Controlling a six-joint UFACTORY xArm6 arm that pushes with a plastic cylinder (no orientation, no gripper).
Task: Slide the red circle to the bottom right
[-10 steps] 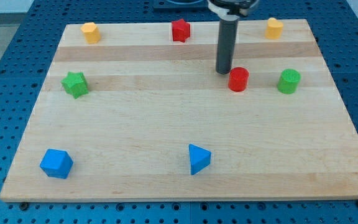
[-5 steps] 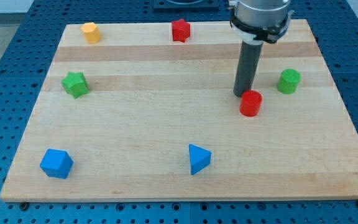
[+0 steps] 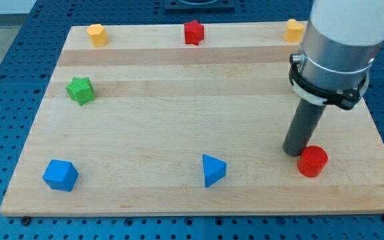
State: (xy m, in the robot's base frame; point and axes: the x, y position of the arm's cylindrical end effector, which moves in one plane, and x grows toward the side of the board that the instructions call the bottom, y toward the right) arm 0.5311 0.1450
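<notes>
The red circle (image 3: 312,161), a short red cylinder, sits on the wooden board (image 3: 179,127) near its bottom right corner. My tip (image 3: 293,152) rests on the board just left of and slightly above the red circle, touching or almost touching its upper-left side. The dark rod rises from it to the arm's large grey body at the view's top right. That body hides the green cylinder seen earlier.
A blue triangle (image 3: 213,170) lies left of my tip, a blue block (image 3: 61,175) at the bottom left. A green star (image 3: 80,90) is at mid left. A yellow block (image 3: 97,34), a red star (image 3: 193,32) and another yellow block (image 3: 293,30) line the top edge.
My tip has moved down and to the right, pushing the red circle from the upper right middle of the board to near the bottom right corner. The arm now covers the green cylinder.
</notes>
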